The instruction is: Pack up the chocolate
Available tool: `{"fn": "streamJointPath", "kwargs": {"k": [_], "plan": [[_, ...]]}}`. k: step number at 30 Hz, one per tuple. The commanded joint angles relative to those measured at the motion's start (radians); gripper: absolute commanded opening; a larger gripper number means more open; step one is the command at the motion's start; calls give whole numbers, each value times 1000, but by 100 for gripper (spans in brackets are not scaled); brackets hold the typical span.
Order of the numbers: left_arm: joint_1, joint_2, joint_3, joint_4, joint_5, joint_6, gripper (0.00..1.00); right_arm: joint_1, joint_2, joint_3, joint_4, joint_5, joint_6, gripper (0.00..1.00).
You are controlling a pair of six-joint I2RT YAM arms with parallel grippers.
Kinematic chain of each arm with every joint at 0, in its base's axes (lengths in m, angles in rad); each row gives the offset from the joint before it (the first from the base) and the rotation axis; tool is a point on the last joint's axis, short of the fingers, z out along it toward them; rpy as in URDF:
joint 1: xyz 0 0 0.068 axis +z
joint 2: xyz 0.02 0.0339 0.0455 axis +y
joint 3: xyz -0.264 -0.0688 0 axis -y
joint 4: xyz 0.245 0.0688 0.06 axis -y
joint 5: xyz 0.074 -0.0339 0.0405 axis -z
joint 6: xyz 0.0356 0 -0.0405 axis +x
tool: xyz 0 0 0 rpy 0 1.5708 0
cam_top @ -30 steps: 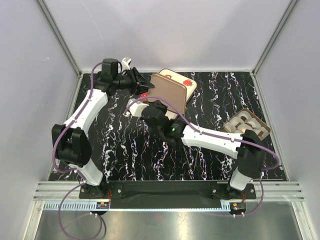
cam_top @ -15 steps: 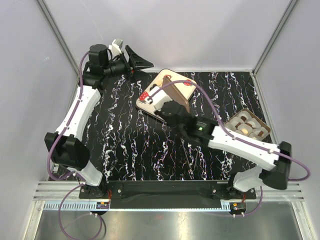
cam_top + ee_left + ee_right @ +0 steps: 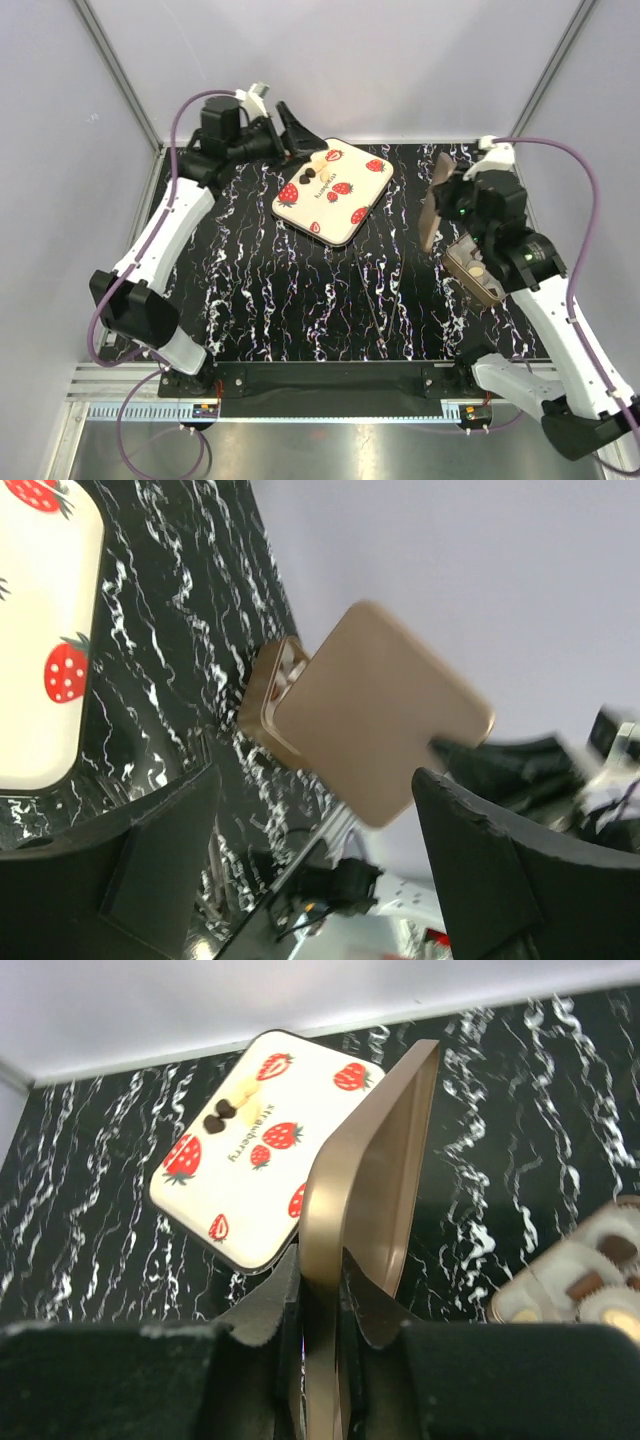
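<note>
Two dark chocolate pieces (image 3: 307,178) (image 3: 218,1112) lie on the cream strawberry-print tray (image 3: 345,205) (image 3: 250,1200). More chocolates (image 3: 600,1285) sit in a brown box (image 3: 478,272) at the right, partly hidden under the right arm. My right gripper (image 3: 445,195) (image 3: 322,1270) is shut on the rim of the large brown lid (image 3: 431,205) (image 3: 370,1180), which it holds on edge above the table between the tray and the box. My left gripper (image 3: 283,135) (image 3: 315,780) hovers open and empty by the tray's far-left corner. Its wrist view looks across at the lid (image 3: 385,715).
Black marbled tabletop (image 3: 300,290) between pale enclosure walls (image 3: 60,150). The back wall rises just behind the left gripper. The right wall stands close to the box.
My right arm has swung from over the tray to the right, carrying the lid and uncovering the tray. The left gripper has opened and shifted near the tray's far-left corner.
</note>
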Motion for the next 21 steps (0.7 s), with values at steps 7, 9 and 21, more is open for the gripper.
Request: {"fn": "streamJointPath", "kwargs": {"k": [7, 9, 21], "plan": [[-233, 174, 16, 161, -102, 166, 77, -525, 33, -25, -57, -496, 202, 0], [-263, 249, 57, 178, -92, 177, 76, -668, 41, -39, -27, -638, 235, 0], [-361, 617, 286, 372, -12, 97, 66, -957, 76, -112, 101, -923, 241, 0]]}}
